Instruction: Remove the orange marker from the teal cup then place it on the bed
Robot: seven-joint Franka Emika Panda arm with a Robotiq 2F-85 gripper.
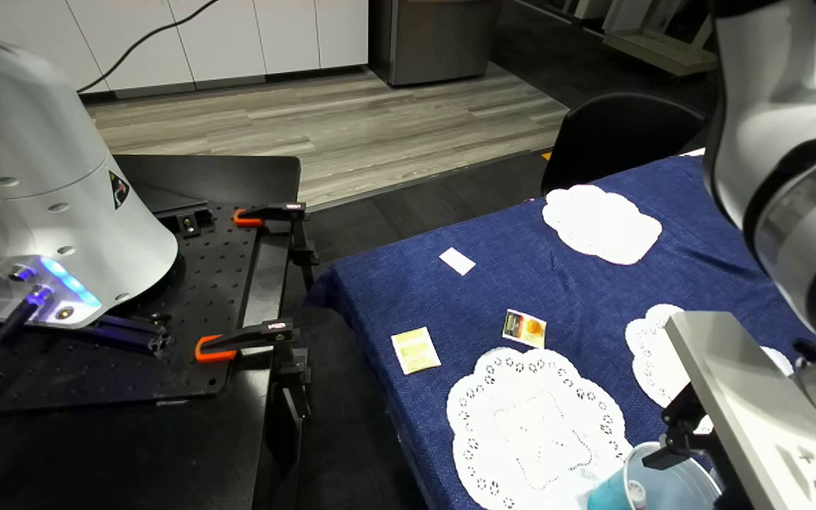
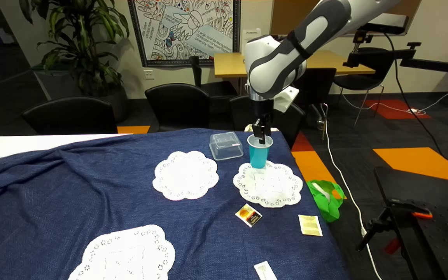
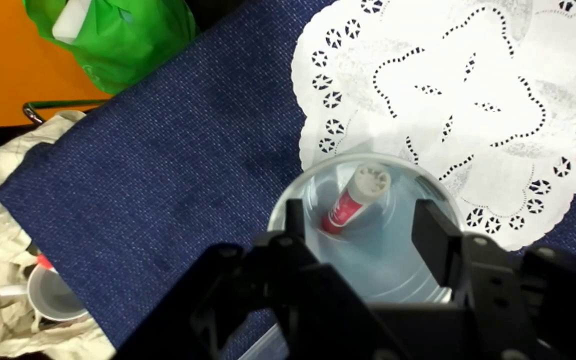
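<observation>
Gripper (image 3: 359,220) at the mouth of the cup (image 3: 385,262), its fingers (image 3: 435,240) well apart and holding nothing. The marker (image 3: 352,204) is inside the cup, tilted, pale end uppermost. In the wrist view it falls between the fingers: its red end is about level with them, its pale end past them toward the doily (image 3: 463,100), and the finger toward the corner of the bed (image 3: 183,160) is the nearer one. So its long axis slants, red low and cornerward, pale up and doilyward. The grasp seems to turn on this; the fingers would probably have to go deeper and shift toward the pale end before closing.

The cup stands upright near that corner, just in from the edge facing the base (image 1: 61,184). A box (image 2: 226,146) sits near it along the corner's other edge; a green bag (image 2: 327,200) is beyond the base-side edge.

Hard to make out: whether the fingertips are below the rim, and whether the cup's foot overlaps the doily. In an exterior view that foot is out of frame and the white bracket (image 1: 755,411) covers part of the gripper; in an exterior view the cup's teal wall (image 2: 258,157) hides the marker.
</observation>
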